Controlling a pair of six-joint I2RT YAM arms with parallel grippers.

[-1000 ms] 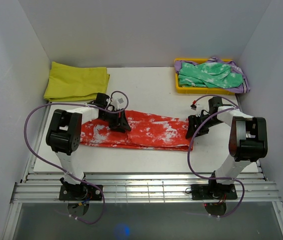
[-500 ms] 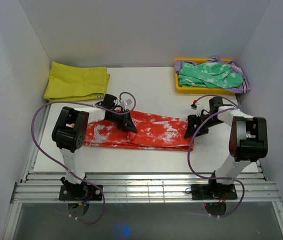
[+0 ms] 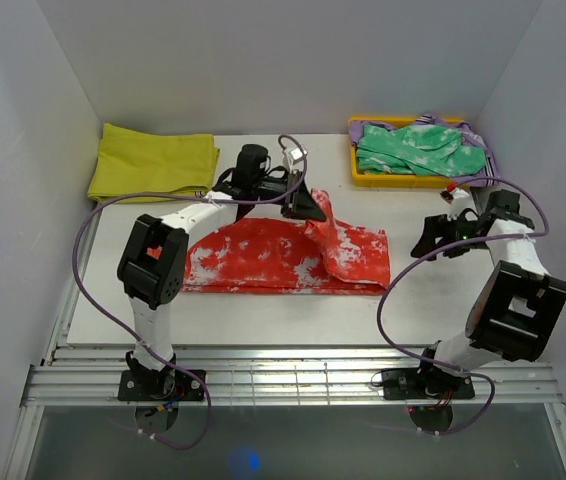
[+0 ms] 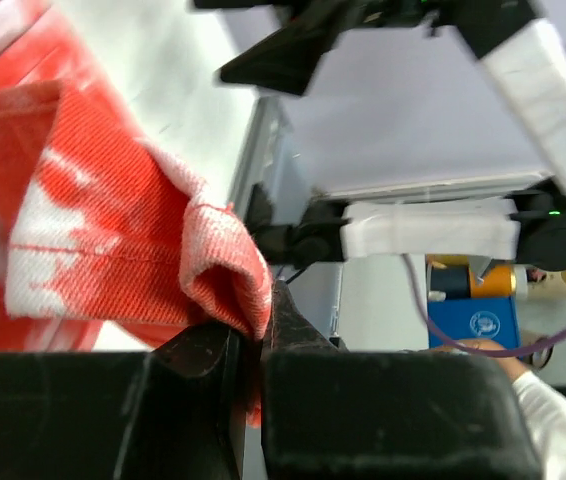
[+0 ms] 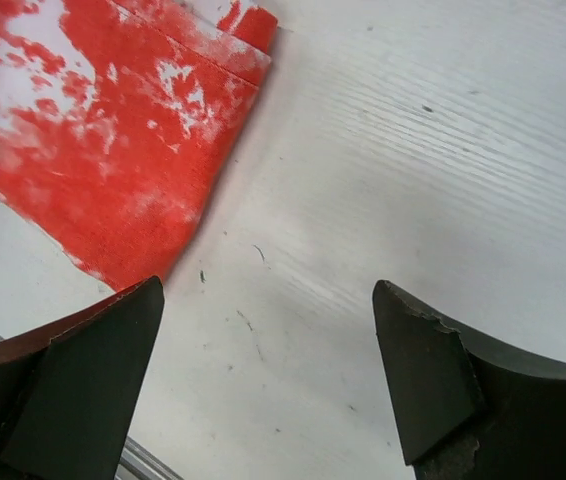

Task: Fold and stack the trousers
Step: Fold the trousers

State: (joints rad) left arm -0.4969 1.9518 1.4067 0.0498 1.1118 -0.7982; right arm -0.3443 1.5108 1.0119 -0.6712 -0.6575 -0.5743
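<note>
The red-orange, white-mottled trousers (image 3: 263, 260) lie across the middle of the white table (image 3: 263, 165), partly doubled over toward the right. My left gripper (image 3: 313, 210) is shut on a raised fold of them above their right half. In the left wrist view the pinched cloth (image 4: 223, 260) bunches between the closed jaws of the left gripper (image 4: 258, 335). My right gripper (image 3: 431, 240) stands open to the right of the trousers, over bare table. In the right wrist view the right gripper (image 5: 268, 370) holds nothing, and a trouser corner (image 5: 113, 150) lies at the upper left.
A folded yellow cloth (image 3: 153, 165) lies at the back left. A yellow bin (image 3: 358, 178) at the back right holds a green mottled garment (image 3: 418, 150). White walls close in three sides. A slatted rail (image 3: 283, 380) runs along the near edge.
My left gripper shut on the trousers' middle and carried it up and to the right, shortening the garment. My right gripper opened, let go of the right end and drew away to the right.
</note>
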